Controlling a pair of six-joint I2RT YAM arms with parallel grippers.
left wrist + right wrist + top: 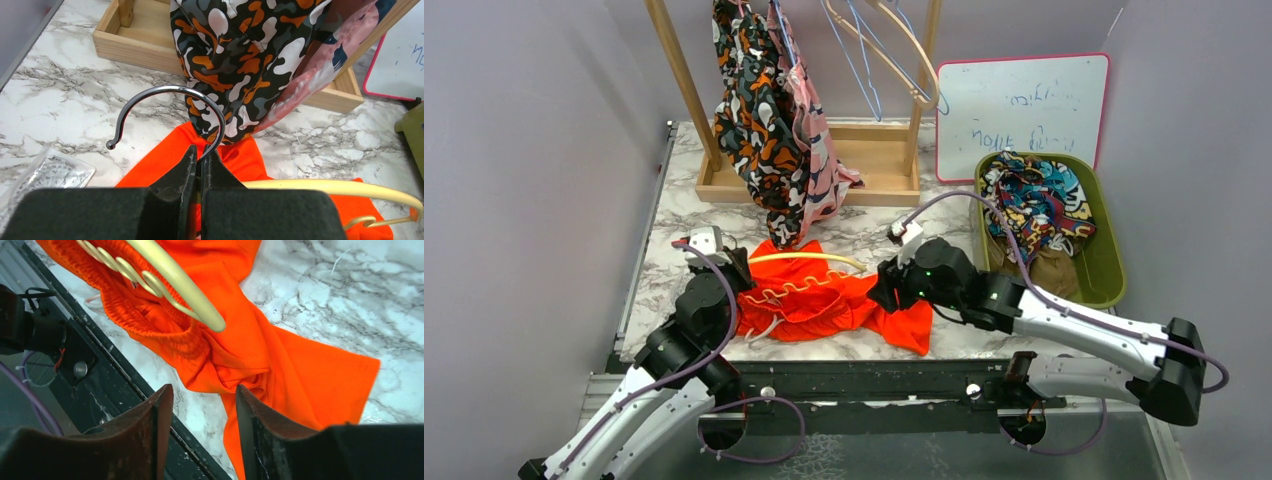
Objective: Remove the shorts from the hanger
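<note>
This looks like a robot lab, a small test booth and not a home. Plain grey walls stand close around a marble-look tabletop. Two robot arms, the left arm and the right arm, are bolted to a black metal rail at the near edge of it. A whiteboard with handwriting on it leans against the back wall. A little wooden rack with shorts hanging from it and a green bin sit on the tabletop, all within reach of the arms.
</note>
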